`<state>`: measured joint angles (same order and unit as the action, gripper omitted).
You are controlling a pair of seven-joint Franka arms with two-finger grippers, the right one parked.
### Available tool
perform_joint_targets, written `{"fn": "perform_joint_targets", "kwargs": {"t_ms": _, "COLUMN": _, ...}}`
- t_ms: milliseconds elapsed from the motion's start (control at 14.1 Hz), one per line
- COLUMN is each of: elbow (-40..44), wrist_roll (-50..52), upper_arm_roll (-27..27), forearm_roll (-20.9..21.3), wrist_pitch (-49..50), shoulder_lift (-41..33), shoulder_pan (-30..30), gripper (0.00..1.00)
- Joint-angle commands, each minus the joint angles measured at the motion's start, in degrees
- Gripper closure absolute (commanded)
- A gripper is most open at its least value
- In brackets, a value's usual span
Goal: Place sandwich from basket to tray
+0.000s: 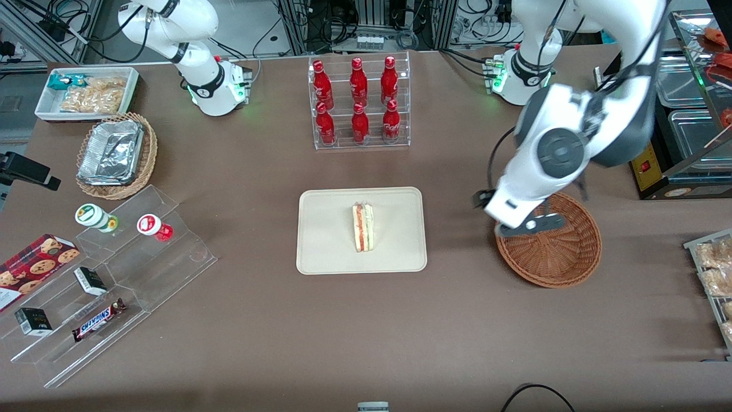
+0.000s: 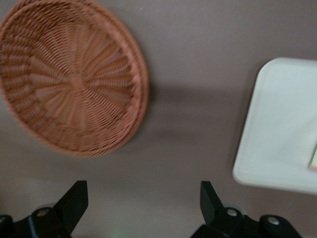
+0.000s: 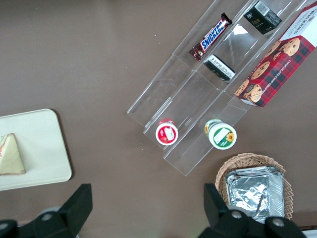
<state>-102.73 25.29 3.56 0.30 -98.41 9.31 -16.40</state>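
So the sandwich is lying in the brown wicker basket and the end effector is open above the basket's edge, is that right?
Not quite. The sandwich lies on the tray, not in the basket, which the front view and left wrist view show holding nothing. The rest holds: the end effector is open above the basket's edge.

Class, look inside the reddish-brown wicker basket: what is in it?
Nothing shows in the basket; the open gripper hangs above the table beside it. The sandwich lies on the tray.
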Motion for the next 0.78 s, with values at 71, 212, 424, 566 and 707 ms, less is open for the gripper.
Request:
{"fn": "perform_joint_targets", "kwargs": {"t_ms": 71, "elbow": -3.2, "wrist_roll": -12.1, "upper_arm_roll": 0.6, "forearm_roll": -1.6, "wrist_pitch": 7.9, "shoulder_lift": -9.6, "shoulder_pan": 6.1, "gripper": 0.00}}
{"fn": "perform_joint_targets", "kwargs": {"t_ms": 212, "elbow": -3.0, "wrist_roll": -18.2, "upper_arm_roll": 1.2, "forearm_roll": -1.8, "wrist_pitch": 10.6, "shoulder_lift": -12.4, "shoulder_pan": 11.7, "gripper": 0.00}}
{"fn": "perform_joint_targets", "kwargs": {"t_ms": 424, "elbow": 2.5, "wrist_roll": -25.3, "upper_arm_roll": 1.5, "forearm_roll": -1.7, "wrist_pitch": 14.2, "shoulder_lift": -13.5, "shoulder_pan": 16.6, "gripper": 0.00}}
{"fn": "perform_joint_targets", "kwargs": {"t_ms": 566, "elbow": 6.9, "wrist_roll": -25.3, "upper_arm_roll": 2.0, "forearm_roll": -1.1, "wrist_pitch": 13.5, "shoulder_lift": -12.6, "shoulder_pan": 19.4, "gripper": 0.00}}
{"fn": "perform_joint_targets", "kwargs": {"t_ms": 707, "elbow": 10.3, "wrist_roll": -25.3, "upper_arm_roll": 1.8, "forearm_roll": -0.4, "wrist_pitch": 11.9, "shoulder_lift": -11.0, "shoulder_pan": 20.2, "gripper": 0.00}}
